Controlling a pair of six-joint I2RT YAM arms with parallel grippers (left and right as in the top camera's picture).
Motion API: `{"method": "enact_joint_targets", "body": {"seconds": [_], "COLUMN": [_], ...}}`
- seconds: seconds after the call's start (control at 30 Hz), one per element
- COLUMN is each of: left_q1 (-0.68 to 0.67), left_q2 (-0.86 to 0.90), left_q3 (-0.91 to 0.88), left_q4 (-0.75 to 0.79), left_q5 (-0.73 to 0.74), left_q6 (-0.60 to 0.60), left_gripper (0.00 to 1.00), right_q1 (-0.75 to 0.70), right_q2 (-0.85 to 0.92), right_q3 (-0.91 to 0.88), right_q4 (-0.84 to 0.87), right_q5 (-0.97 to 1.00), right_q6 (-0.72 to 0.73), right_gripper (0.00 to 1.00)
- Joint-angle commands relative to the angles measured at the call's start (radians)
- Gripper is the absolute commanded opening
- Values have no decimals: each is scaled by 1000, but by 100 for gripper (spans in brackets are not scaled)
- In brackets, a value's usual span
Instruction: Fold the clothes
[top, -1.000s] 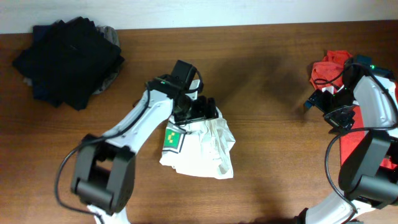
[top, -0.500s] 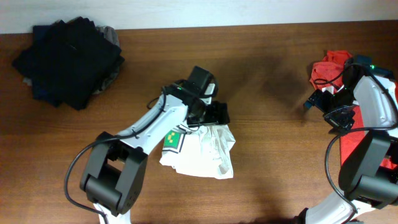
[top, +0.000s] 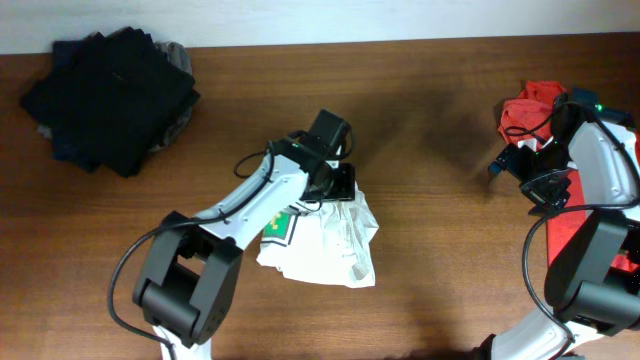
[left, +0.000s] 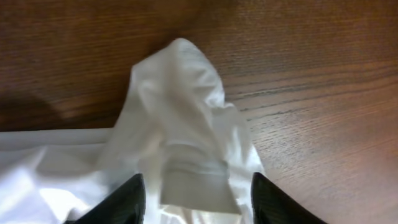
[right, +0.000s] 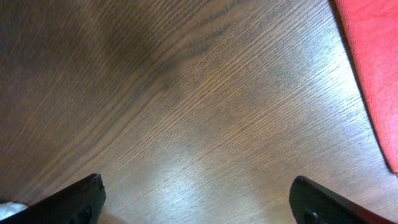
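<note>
Brown wood-grain table (top: 450, 300). The white T-shirt (top: 335, 245) lies crumpled mid-table with no clear long axis. Its upper edge sits directly under the left hand (top: 342, 186), fingers apart astride a raised ridge of cloth. The right hand (right: 199, 202), also spread, hovers well apart, beside the red T-shirt (top: 535, 105). Green chest badge (top: 277, 225) shows; lettering unreadable.

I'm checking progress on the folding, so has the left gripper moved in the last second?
Yes. In the overhead view the left gripper has shifted toward the picture's right above the white T-shirt, farther from the dark clothes pile.
</note>
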Motion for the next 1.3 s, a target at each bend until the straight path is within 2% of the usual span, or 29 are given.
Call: {"method": "enact_joint_targets", "body": {"seconds": [0.0, 0.03, 0.07, 0.1, 0.2, 0.47, 0.67, 0.7, 0.73, 0.77, 0.83, 1.07, 1.17, 1.27], "left_q1": [-29, -30, -30, -30, -30, -56, -111, -128, -142, -156, -179, -207, -186, -142], "left_q2": [11, 11, 11, 11, 11, 9, 29, 46, 63, 83, 117, 139, 114, 88], "left_q3": [-3, -3, -3, -3, 4, 240, 249, 249, 249, 249, 249, 299, 412, 510], "left_q4": [2, 2, 2, 2, 3, -163, -166, -163, -161, -159, -159, -192, -296, -428], "left_q5": [-60, -60, -60, -60, -59, -60, -60, -60, -60, -60, -58, -48, -72, -194], "left_q6": [0, 0, 0, 0, 0, 24, 23, 23, 23, 23, 23, 24, 61, 61], "left_gripper": [36, 27, 5, 1, 1, 1, 1, 9, 35, 49, 56, 57, 57, 57], "right_q1": [-1, -1, -1, -1, -1, -1, -1, -1, -1, -1, -1, -1, -1, -1], "right_q2": [-21, -21, -21, -21, -21, -21, -21, -21, -21, -21, -21, -21, -21, -21], "right_q3": [13, 13, 13, 13, 13, 13, 13, 13, 13, 13, 13, 13, 13, 13], "right_q4": [0, 0, 0, 0, 0, 0, 0, 0, 0, 0, 0, 0, 0, 0], "right_q5": [-5, -5, -5, -5, -5, -5, -5, -5, -5, -5, -5, -5, -5, -5], "right_q6": [8, 8, 8, 8, 8, 8, 8, 8, 8, 8, 8, 8, 8, 8], "right_gripper": [98, 98, 98, 98, 98, 98, 98, 98, 98, 98, 98, 98, 98, 98]}}
